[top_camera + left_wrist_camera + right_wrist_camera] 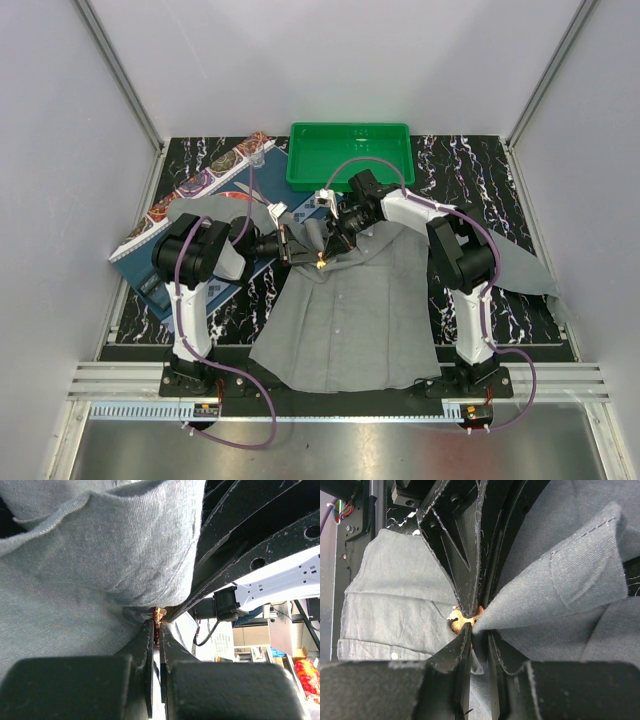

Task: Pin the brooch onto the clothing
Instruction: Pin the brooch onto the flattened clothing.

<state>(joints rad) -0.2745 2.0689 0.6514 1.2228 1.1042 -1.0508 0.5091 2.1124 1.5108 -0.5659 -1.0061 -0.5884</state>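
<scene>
Brooch [320,262] being held against the shirt [350,320], mid-table.
The left gripper [157,626] is pinching the brooch where it is touching the grey cloth. The right gripper [477,632] is clamping a raised fold just beside it. The shirt is lying from the table's middle to the near edge, collar end toward the far edge.
</scene>
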